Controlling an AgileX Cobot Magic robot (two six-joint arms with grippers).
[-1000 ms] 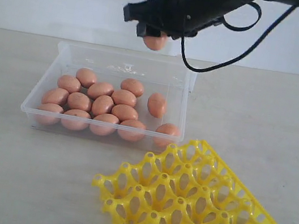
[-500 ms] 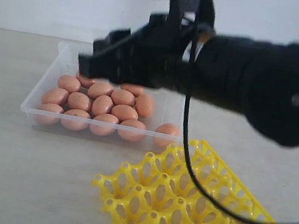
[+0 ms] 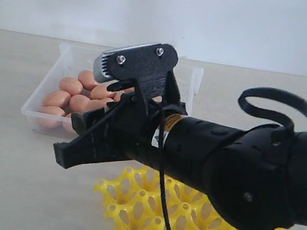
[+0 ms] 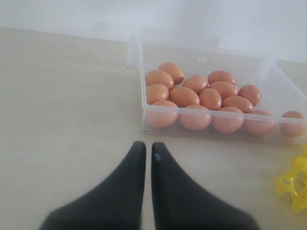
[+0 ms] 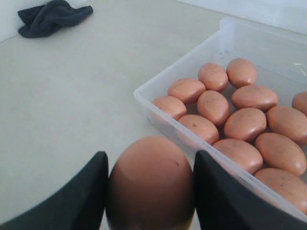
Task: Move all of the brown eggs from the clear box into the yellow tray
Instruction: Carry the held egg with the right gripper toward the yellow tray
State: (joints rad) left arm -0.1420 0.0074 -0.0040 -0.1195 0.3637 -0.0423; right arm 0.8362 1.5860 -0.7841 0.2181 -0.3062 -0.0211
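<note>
Table (image 4: pixel 62 96): bears all.
Clear box (image 4: pixel 142 72): holds heap of brown eggs (image 4: pixel 211 98), bunched toward one end.
Yellow tray (image 3: pixel 128 196): near clear box, not touching.
My right gripper (image 5: pixel 149 201): raised just outside clear box, clamped on one brown egg (image 5: pixel 151 167).
My left gripper (image 4: pixel 147 146): short of clear box, fingers together, nothing between.

Soft, even, fairly bright light, barely any shadows on the pale beige tabletop (image 3: pixel 1 178). Big black robot arm (image 3: pixel 238 170) close to the exterior camera is a bit soft, same for the nearest smooth orange-brown egg (image 5: pixel 151 182).
</note>
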